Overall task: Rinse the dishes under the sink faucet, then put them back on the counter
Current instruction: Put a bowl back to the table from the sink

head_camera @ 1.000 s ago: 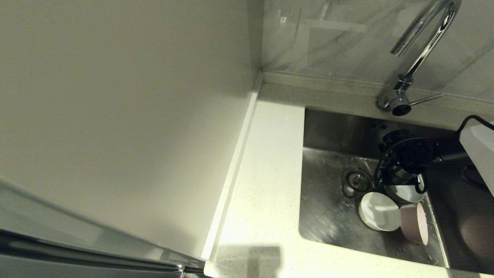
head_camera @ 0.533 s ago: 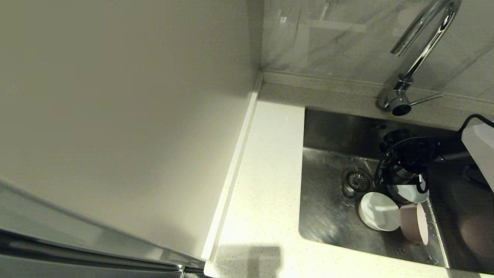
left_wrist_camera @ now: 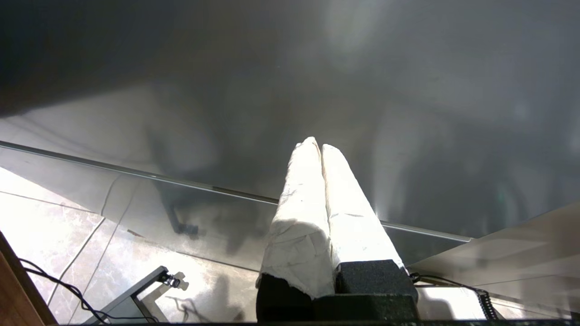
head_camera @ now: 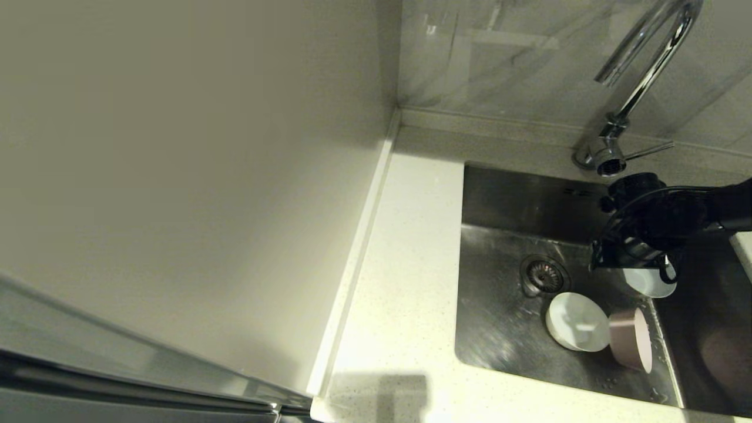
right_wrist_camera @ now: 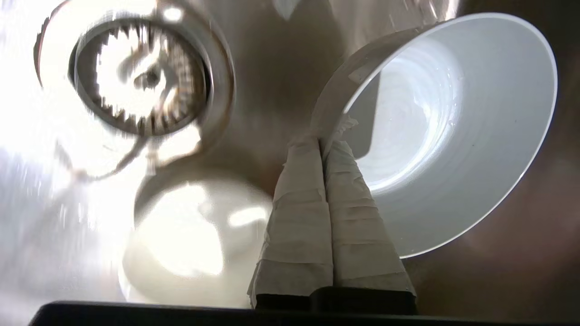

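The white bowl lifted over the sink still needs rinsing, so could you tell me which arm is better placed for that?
The right arm. Its end effector already pinches the white bowl by the rim, just below the faucet. The left end effector is parked away, shut on nothing.

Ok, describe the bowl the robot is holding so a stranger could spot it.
Start at the sink, right of its drain. The right hand pinches a white bowl by its rim. Unlike the other white bowl and pink bowl, it hangs above the basin floor.
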